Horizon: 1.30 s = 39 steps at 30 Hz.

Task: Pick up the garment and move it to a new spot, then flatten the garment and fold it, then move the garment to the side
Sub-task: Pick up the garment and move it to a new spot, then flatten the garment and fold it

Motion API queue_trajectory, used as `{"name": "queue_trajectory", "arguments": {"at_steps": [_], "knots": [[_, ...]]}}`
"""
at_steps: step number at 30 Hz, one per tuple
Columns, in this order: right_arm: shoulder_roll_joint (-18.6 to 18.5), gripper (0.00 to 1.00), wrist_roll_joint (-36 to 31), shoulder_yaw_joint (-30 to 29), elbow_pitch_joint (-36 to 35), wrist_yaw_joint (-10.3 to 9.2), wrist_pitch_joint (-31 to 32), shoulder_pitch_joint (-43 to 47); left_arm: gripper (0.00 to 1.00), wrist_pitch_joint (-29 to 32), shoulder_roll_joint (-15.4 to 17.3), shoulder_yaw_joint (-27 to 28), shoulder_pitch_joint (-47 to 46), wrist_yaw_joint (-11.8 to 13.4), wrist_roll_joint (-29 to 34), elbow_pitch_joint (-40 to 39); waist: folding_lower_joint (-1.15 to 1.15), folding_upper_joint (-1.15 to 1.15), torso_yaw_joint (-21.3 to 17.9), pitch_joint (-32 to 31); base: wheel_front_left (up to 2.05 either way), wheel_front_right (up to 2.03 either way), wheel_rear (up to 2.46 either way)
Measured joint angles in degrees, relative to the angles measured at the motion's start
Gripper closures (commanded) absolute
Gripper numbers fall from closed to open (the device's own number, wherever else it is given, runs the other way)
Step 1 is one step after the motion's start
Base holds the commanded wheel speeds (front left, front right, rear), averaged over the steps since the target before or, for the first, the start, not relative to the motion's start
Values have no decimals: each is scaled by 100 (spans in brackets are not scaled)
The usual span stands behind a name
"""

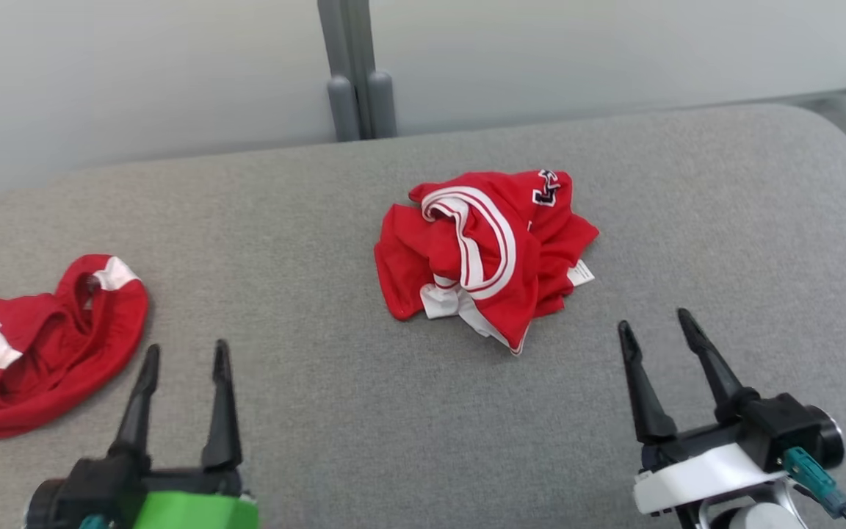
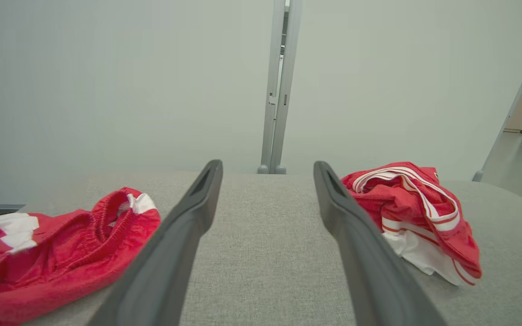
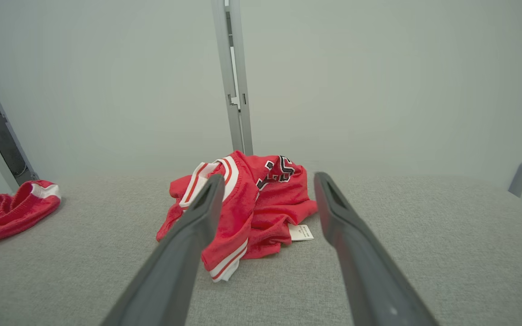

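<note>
A crumpled red garment (image 1: 485,250) with white stripes and a white label lies in a heap on the middle of the grey padded surface (image 1: 393,441). My right gripper (image 1: 652,319) hovers open just near and to the right of it, fingers empty; in the right wrist view the garment (image 3: 261,203) lies straight ahead past the right gripper (image 3: 268,176). My left gripper (image 1: 186,347) stands open and empty at the lower left. In the left wrist view the garment (image 2: 415,213) sits to the right of the left gripper (image 2: 266,164).
A second red garment (image 1: 41,353) with white patches and an elastic band lies bunched at the left edge, close to the left gripper's left finger, also in the wrist views (image 2: 61,244) (image 3: 12,210). A grey post (image 1: 357,73) and pale wall stand behind the surface.
</note>
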Motion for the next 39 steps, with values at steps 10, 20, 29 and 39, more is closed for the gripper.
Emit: {"name": "queue_trajectory", "arguments": {"at_steps": [10,20,29,39], "knots": [[-5,0,2,-165,-105,0,0,444,0,-1,-57,283,1059,125,437,-767,0,0,175,-477,0,0,0],[-3,0,19,-191,-43,0,0,461,0,-1,-59,119,1256,193,305,-621,0,0,105,-567,0,0,0],[-3,0,-5,-92,-12,0,0,460,0,-1,-59,35,1209,201,307,-593,0,0,97,-564,0,0,0],[-3,0,-46,-7,-8,0,0,460,0,-1,-59,-5,1187,201,313,-593,0,0,114,-597,0,0,0]]}}
